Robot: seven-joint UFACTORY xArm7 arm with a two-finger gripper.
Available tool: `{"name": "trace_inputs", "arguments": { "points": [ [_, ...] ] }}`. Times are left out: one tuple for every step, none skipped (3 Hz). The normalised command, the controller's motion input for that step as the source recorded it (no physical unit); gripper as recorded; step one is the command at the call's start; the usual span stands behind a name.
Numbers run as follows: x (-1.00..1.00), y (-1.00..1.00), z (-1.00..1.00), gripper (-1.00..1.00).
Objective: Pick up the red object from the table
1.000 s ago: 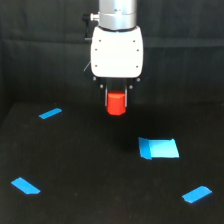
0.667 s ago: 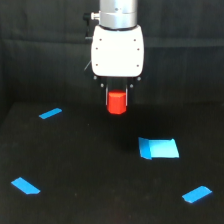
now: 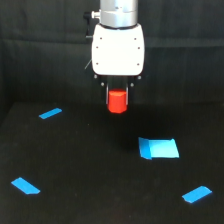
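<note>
The red object (image 3: pixel 118 101) is a small stubby red-orange block. It hangs under the white gripper body, held between the dark fingers of my gripper (image 3: pixel 118 98), clear above the black table (image 3: pixel 90 170). The gripper is shut on it. The block's top is visible between the fingers. The arm stands at the upper middle of the exterior view.
A blue rectangular patch (image 3: pixel 159 148) lies on the table at the exterior view's right, below the gripper. Blue tape strips lie at the left (image 3: pixel 50 113), lower left (image 3: pixel 25 185) and lower right (image 3: pixel 197 194). A black curtain forms the back.
The gripper with the red block has risen slightly; the marks on the table have not moved.
</note>
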Motion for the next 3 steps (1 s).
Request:
{"name": "trace_inputs", "arguments": {
  "points": [
    [0.00, 0.07, 0.16, -0.98],
    [-0.03, -0.01, 0.04, -1.00],
    [0.05, -0.05, 0.08, -1.00]
  ]
}}
